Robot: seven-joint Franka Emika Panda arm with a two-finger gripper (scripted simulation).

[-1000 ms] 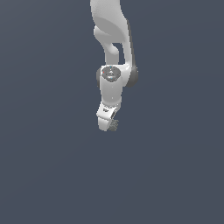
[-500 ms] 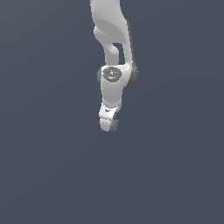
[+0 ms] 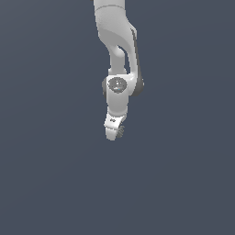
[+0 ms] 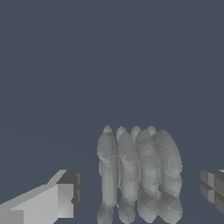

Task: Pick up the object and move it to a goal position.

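Note:
The object (image 4: pixel 140 170) is a small grey lump with upright ridges. In the wrist view it sits between my two white fingers, with a gap showing on each side. One finger (image 4: pixel 57 201) is on one side, the other (image 4: pixel 212 186) at the frame's edge. My gripper (image 4: pixel 141 192) is open around the object and does not touch it. In the exterior view the gripper (image 3: pixel 113 134) points down from the white arm (image 3: pixel 118 55). The object (image 3: pixel 121 131) shows as a grey bumpy spot at its tip, mostly hidden by the fingers.
A plain dark grey-blue surface (image 3: pixel 55 174) fills both views, with no edges or other objects in sight.
The arm and gripper have moved slightly downward in the exterior view. The grey lump at the tip has stayed about where it was.

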